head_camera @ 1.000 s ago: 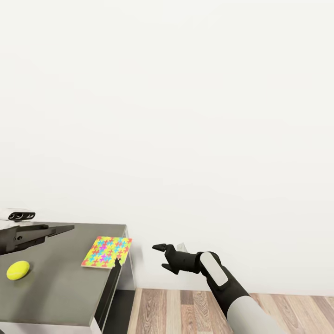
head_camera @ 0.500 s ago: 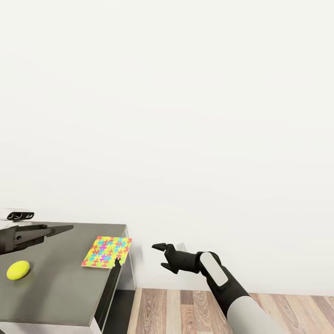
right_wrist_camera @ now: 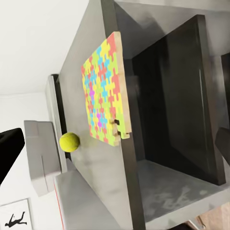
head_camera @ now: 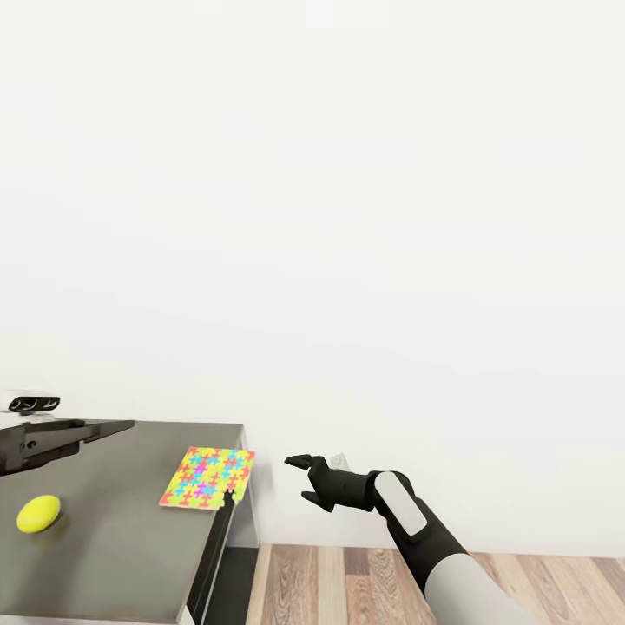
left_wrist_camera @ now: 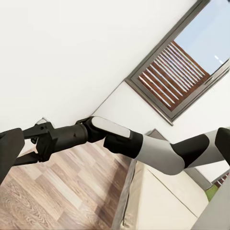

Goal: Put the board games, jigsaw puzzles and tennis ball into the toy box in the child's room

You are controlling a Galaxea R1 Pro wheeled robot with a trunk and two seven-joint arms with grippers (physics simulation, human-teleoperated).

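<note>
One jigsaw puzzle [head_camera: 207, 477] lies flat at the end of the dark grey table [head_camera: 113, 538], its near corner just over the edge. The tennis ball [head_camera: 38, 514] rests on the table further left. My left gripper [head_camera: 121, 425] hovers open above the table's back left, empty. Off the table's end, over the floor, my right gripper [head_camera: 302, 479] hangs open and empty, to the right of the puzzle and apart from it. The right wrist view shows the puzzle [right_wrist_camera: 103, 91], the ball [right_wrist_camera: 69, 142] and, beyond them, a light grey box shape [right_wrist_camera: 40, 158] that looks like the toy box.
A plain white wall stands close behind the table. Wood plank floor [head_camera: 391, 582] stretches to the right of it. An open dark cavity [right_wrist_camera: 167, 96] sits under the table's end. The left wrist view shows my right arm [left_wrist_camera: 120, 139], a window [left_wrist_camera: 177, 67] and the beige bed [left_wrist_camera: 163, 201].
The whole picture has shifted a little, so the table, puzzle and ball sit slightly further right and lower. Both arms hold the same pose.
</note>
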